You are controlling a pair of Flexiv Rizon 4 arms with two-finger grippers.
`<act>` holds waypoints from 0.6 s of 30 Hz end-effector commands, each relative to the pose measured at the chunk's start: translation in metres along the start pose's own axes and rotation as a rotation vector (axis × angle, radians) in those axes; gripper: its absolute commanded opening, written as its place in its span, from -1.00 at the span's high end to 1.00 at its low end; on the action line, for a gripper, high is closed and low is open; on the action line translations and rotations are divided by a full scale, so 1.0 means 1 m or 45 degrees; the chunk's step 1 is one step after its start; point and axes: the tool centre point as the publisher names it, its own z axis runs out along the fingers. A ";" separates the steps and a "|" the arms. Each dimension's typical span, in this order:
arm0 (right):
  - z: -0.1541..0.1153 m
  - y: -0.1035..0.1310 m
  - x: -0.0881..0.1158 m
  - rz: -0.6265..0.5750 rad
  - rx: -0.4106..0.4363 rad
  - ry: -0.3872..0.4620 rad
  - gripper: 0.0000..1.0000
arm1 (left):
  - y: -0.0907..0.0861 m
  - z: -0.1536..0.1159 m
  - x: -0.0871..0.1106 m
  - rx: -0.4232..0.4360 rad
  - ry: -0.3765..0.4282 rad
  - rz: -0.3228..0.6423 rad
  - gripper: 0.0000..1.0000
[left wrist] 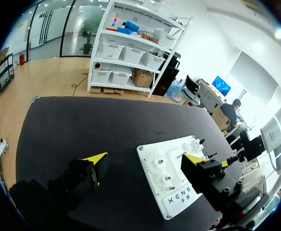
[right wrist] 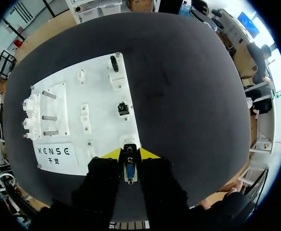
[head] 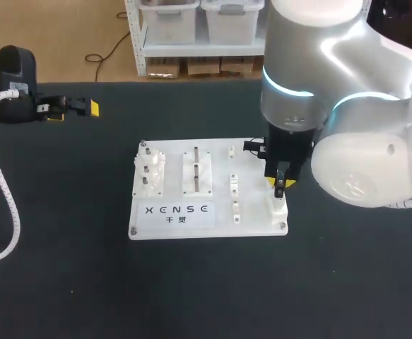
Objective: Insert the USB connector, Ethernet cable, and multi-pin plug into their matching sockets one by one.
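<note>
We are gripping the blue-faced metal plug (right wrist: 130, 171) in our right gripper (right wrist: 130, 154) over the white plastic board (right wrist: 101, 98) — left gripper (left wrist: 145, 159) gaping open, empty

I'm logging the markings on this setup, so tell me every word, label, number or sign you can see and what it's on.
Label on the white socket board: one row of dark capital letters over two smaller characters. It is a brand mark, so it is not read out.
Multi-pin plug in the right tool: no print shows.
No other text can be read.
</note>
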 end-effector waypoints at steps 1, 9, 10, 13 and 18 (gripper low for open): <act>0.002 0.001 -0.001 0.003 0.004 0.001 1.00 | 0.000 0.000 0.000 0.000 0.000 0.000 -1.00; 0.003 0.002 0.000 -0.012 0.000 0.007 1.00 | 0.000 0.000 0.000 0.000 0.000 0.000 -1.00; 0.003 0.002 0.001 -0.019 -0.001 0.006 1.00 | 0.000 0.000 0.000 0.000 0.000 0.000 -1.00; 0.001 0.001 0.001 -0.031 -0.007 0.006 1.00 | 0.000 0.000 0.000 0.000 0.000 0.000 -1.00; 0.000 0.001 0.001 -0.044 -0.012 0.017 1.00 | 0.000 0.000 0.000 0.000 0.000 0.000 -1.00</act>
